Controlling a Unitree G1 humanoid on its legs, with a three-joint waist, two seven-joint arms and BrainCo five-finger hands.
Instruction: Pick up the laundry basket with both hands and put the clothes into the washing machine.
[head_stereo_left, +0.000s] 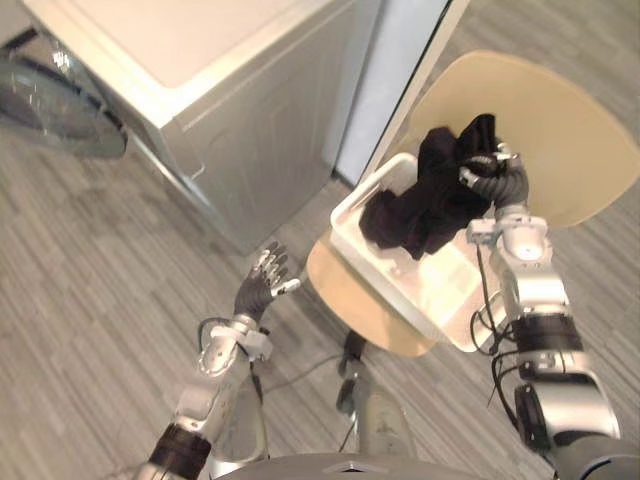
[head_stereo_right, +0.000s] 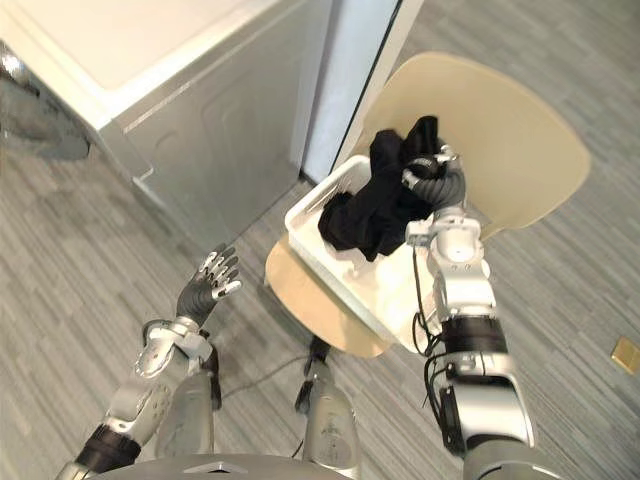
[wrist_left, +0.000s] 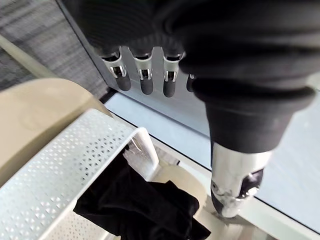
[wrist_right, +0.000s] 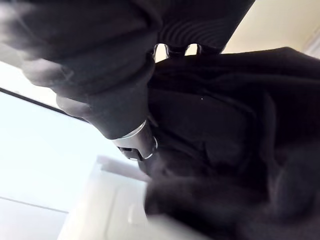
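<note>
Grey plank floor (head_stereo_left: 90, 250) is stretching out beneath a silver-white washing machine (head_stereo_left: 230, 130). The right hand (head_stereo_left: 497, 178) is gripping a soft heap of black clothes (head_stereo_left: 430, 200). The clothes are being lifted out of a white perforated plastic laundry basket (head_stereo_left: 350, 215), which is sitting on the seat of a beige round-backed chair (head_stereo_left: 560, 130). The left hand (head_stereo_left: 265, 283) is hovering spread open above the floor, apart from the basket. The cloth looks light and floppy, the basket stiff but probably slick, so I would be taking it by opposite rims.
</note>
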